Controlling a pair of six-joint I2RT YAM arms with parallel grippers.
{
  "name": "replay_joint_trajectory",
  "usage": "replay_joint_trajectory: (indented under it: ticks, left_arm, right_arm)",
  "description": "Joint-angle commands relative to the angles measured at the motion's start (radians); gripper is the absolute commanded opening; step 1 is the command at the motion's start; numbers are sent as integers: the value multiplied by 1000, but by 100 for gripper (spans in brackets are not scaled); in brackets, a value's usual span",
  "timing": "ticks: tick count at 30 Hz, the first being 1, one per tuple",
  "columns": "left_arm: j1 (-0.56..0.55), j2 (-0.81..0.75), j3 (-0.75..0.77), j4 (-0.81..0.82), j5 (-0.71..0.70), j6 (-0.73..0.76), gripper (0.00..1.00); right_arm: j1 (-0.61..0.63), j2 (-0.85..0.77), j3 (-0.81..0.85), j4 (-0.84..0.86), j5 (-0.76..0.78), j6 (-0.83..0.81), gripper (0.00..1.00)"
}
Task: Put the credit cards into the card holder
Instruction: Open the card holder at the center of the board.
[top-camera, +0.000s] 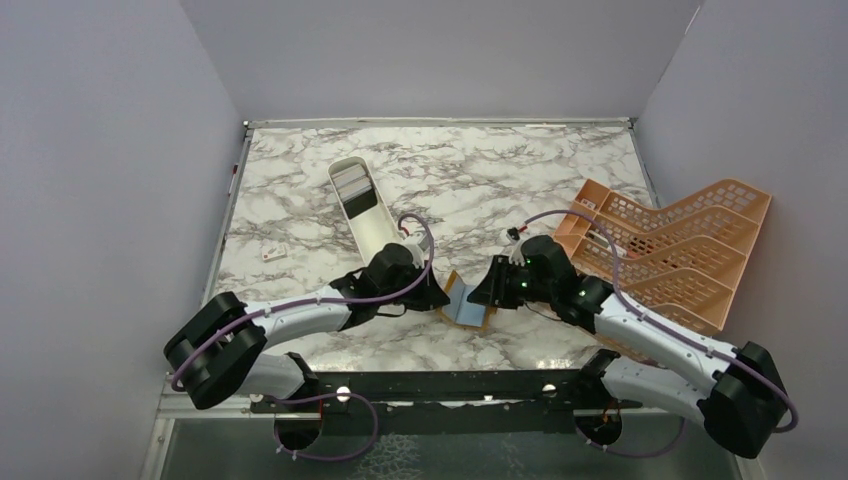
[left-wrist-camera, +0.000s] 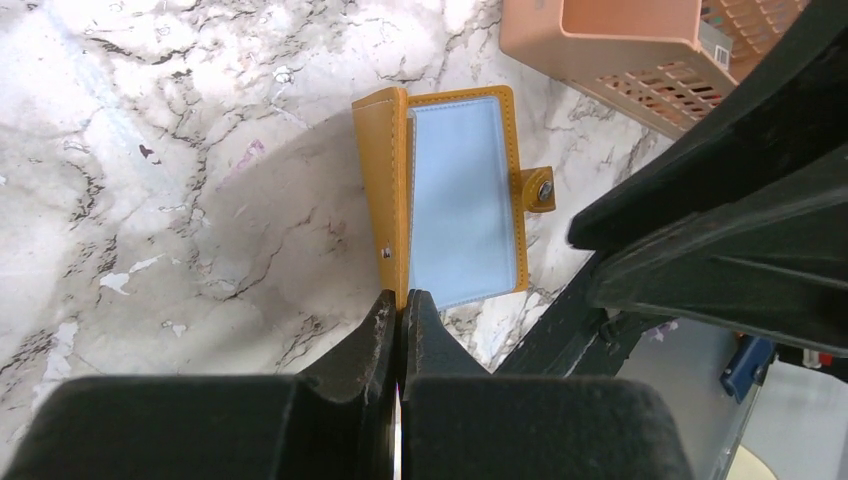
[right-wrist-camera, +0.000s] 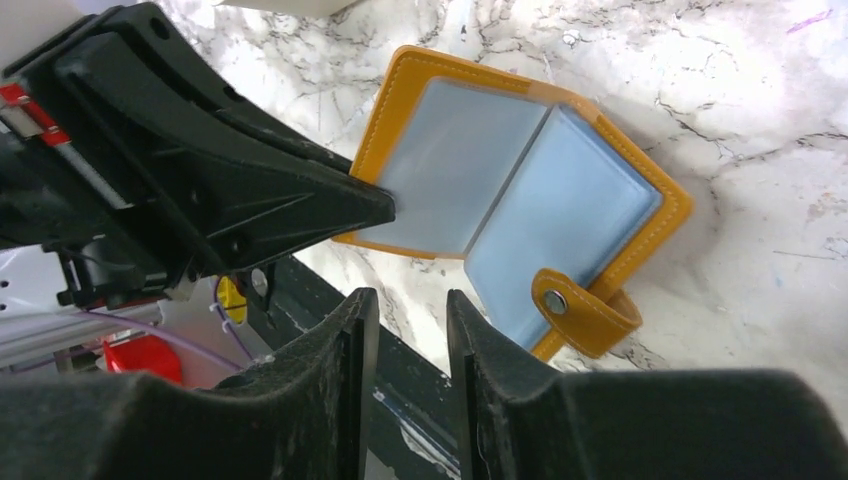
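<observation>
Left hand (left-wrist-camera: 402, 312): fingers closed on the left edge of the card holder (left-wrist-camera: 455, 195), which is held half-open above the tabletop (left-wrist-camera: 150, 180). Right hand (right-wrist-camera: 408, 305), just right of the card holder: fingers narrowly parted, empty. Credit cards (top-camera: 352, 183) lie beyond the card holder, in a white tray (top-camera: 378, 232).

Orange-tan card holder (right-wrist-camera: 600, 215), open, pale-blue panels up

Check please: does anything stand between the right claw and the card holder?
Nothing visible does. The right claw is open, with the card holder held half-open just beyond its tips. The left claw pinches the holder's opposite cover, off to the side.
</observation>
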Motion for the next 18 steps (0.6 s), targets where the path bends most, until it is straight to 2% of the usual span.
replay_joint_trajectory:
  ticks: [1, 9, 12, 18]
  left_arm:
    - [-4, 13, -20, 85, -23, -55, 0]
    - [-5, -7, -59, 23, -46, -72, 0]
    - [-5, 1, -83, -36, -88, -61, 0]
    - [-5, 22, -103, -79, -107, -62, 11]
  right_arm:
    - [20, 96, -18, 101, 22, -2, 34]
    - [29, 230, -37, -7, 240, -42, 26]
    - [29, 247, -65, -6, 267, -43, 23]
    - [29, 262, -98, 21, 277, -58, 22]
